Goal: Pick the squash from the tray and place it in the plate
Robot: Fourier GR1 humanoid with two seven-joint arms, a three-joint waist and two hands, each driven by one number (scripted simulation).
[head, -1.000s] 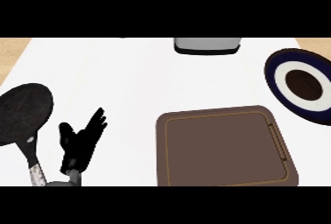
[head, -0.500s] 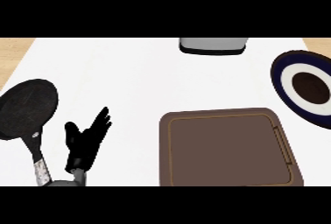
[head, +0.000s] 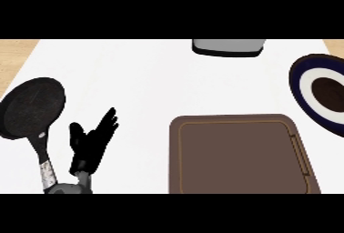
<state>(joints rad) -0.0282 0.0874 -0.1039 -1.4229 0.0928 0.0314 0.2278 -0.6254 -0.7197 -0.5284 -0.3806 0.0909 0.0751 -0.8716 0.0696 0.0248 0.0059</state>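
- Left hand [head: 91, 144]: the only hand I can see. It rests at the near left of the counter with its fingers straight and spread, pointing far and slightly right, holding nothing. I read it as parked, not reaching.
- Right hand: it shows nowhere in the head view, so I cannot report how its fingers stand.
- Frying pan [head: 32, 113]: just left of the left hand, black and round, with its handle running toward the near edge beside my wrist. It is no part of the task.
- Tray [head: 242, 154]: brown with rounded corners, at the near right, well apart from the left hand. Its whole inner surface is bare in this view.
- Squash: I cannot find it on the tray, on the counter or anywhere else in view. It may lie outside the view; I cannot tell.
- Plate [head: 321, 98]: dark blue rim, white ring, dark centre, at the far right just beyond the tray's far right corner and cut by the view's edge. Nothing lies on it.
- Grey container [head: 228, 47]: at the far edge, centre, only partly visible.
- Step in hand, as I judge it: the pick has not begun, or the squash is held out of view.
- Next move, as I judge it: locate the squash and the right hand before anything else.
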